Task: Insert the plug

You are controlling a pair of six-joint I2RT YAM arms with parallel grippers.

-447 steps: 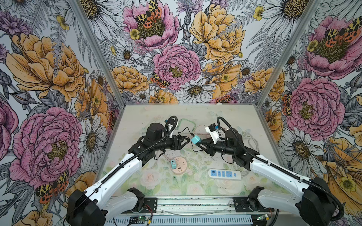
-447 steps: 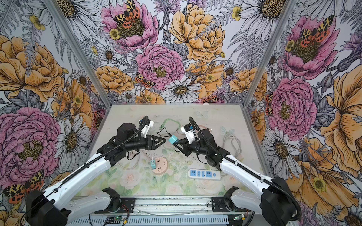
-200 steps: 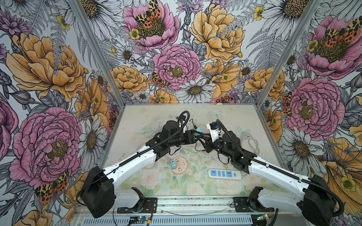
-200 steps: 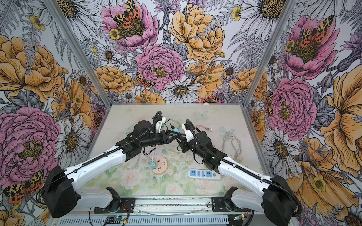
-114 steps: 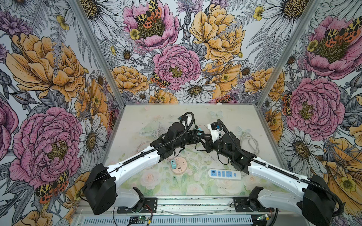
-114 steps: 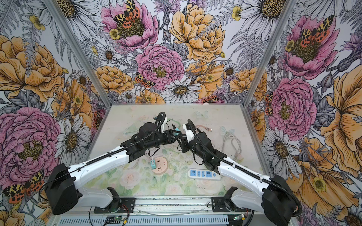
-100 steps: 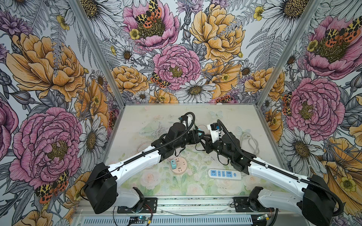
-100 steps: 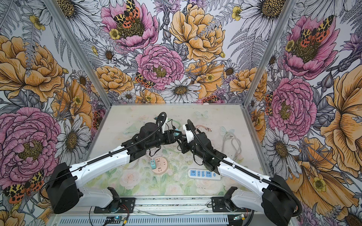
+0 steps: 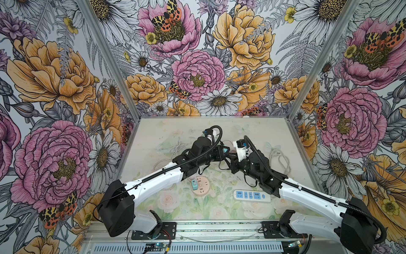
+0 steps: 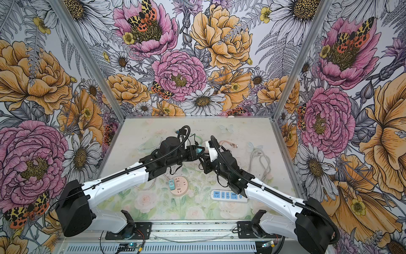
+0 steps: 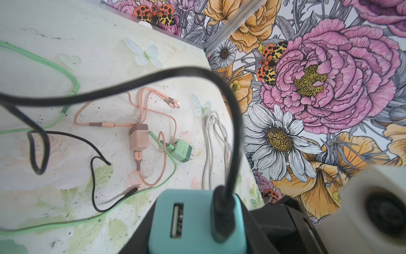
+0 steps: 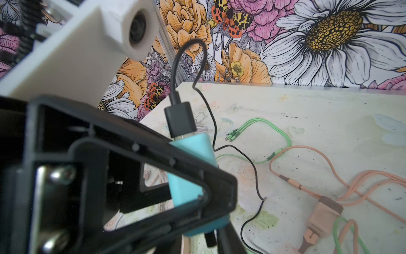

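The plug (image 11: 195, 222) is a teal charger block with a black USB connector (image 11: 222, 211) seated in one of its two ports. It hangs above the middle of the table, where the two arms meet in both top views (image 9: 225, 151) (image 10: 200, 151). My left gripper (image 11: 197, 233) is shut on it, with a black finger against each side. In the right wrist view those fingers (image 12: 197, 176) clamp the teal block (image 12: 191, 167). My right gripper (image 9: 231, 155) sits right against the block's lower end, its jaws hidden behind the left gripper.
A white and blue power strip (image 9: 251, 195) lies at the front right. A round pink socket (image 9: 201, 187) with a small teal plug (image 9: 194, 184) in it lies front centre. Pink charger (image 11: 138, 138), green charger (image 11: 182, 151) and white cable (image 11: 211, 136) lie beyond.
My left arm has reached across to the right gripper, which held the teal plug, and its jaws have closed on the block. The right arm has stayed almost still.
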